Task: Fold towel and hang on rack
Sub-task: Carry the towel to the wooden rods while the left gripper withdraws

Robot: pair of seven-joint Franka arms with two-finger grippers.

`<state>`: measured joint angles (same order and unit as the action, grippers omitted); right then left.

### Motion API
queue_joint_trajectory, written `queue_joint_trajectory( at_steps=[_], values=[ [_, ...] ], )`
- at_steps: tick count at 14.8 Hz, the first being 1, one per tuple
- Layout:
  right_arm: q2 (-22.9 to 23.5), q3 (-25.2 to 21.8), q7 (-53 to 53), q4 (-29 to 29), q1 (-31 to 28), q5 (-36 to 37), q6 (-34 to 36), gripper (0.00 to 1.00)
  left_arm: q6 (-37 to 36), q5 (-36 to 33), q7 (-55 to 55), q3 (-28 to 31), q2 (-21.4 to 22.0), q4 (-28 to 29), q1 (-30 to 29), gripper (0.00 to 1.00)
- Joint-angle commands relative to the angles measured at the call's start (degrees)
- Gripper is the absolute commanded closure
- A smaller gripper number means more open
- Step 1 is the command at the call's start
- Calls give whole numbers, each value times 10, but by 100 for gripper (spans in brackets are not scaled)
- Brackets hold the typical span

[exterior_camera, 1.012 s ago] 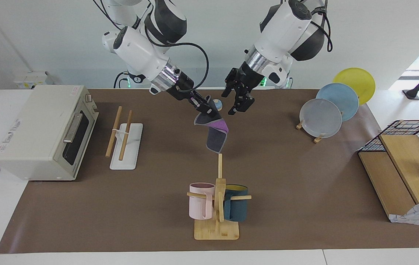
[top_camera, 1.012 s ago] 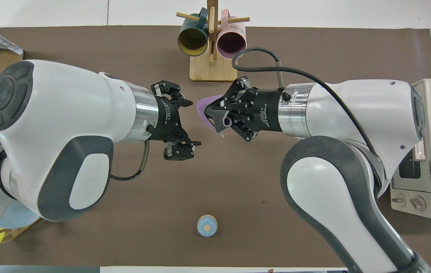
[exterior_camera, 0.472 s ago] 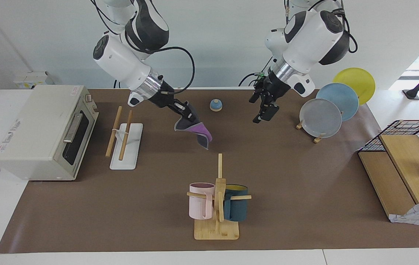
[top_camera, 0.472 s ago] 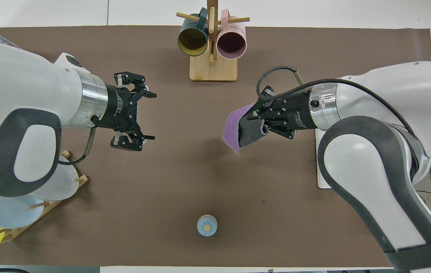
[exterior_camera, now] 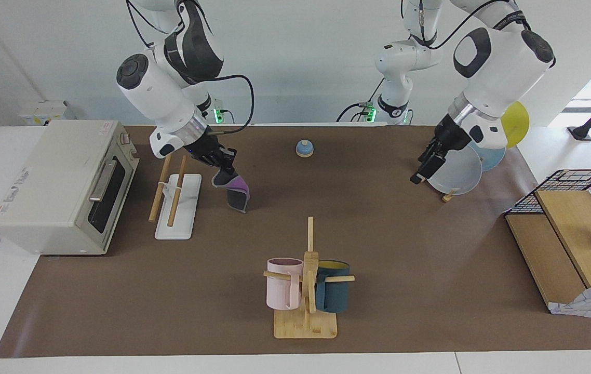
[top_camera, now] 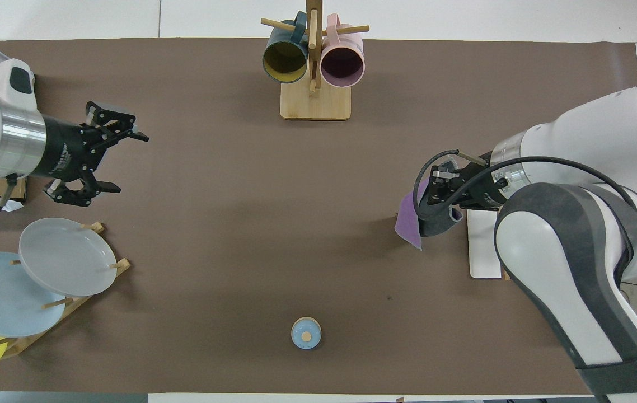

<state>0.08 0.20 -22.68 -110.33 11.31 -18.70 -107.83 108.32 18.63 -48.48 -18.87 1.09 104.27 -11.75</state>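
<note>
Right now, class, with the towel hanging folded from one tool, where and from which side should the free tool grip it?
Grip the towel's free lower edge, coming from the mug tree's side. It hangs from the right tool beside the rack, its bottom unobstructed.

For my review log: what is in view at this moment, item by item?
towel: 1, purple and grey, hanging folded from the right gripper beside the rack
rack: 1, white base with wooden rods, in front of the oven
oven: 1, cream, right arm's end
mug tree: 1, bamboo, one pink and one teal mug
plates: 3, grey, blue, yellow, on a stand
bell: 1, blue, nearest the robots
wire basket: 1, black, left arm's end
right gripper: shut on towel
left gripper: open, empty, over the mat by the plates
</note>
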Motion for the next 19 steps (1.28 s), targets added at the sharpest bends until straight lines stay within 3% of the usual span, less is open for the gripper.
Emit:
queue_joint_trajectory(
  at_steps=[1,7,13,16,19],
  values=[
    [-20,5,50,-16,-37,46,33,100,-6,-18,153,-4,22,20,-46,0],
    [-39,5,174,-63,-111,96,33,100,-20,-136,377,-5,11,-7,-53,0],
    [-43,5,232,-74,-140,146,21,100,-140,-192,429,-9,-33,-114,-43,0],
    [-42,5,253,-73,-153,162,22,100,-153,-211,441,11,-25,-114,-3,0],
    [-41,5,284,-72,-171,173,21,100,-162,-211,442,87,-24,-111,74,0]
  ],
)
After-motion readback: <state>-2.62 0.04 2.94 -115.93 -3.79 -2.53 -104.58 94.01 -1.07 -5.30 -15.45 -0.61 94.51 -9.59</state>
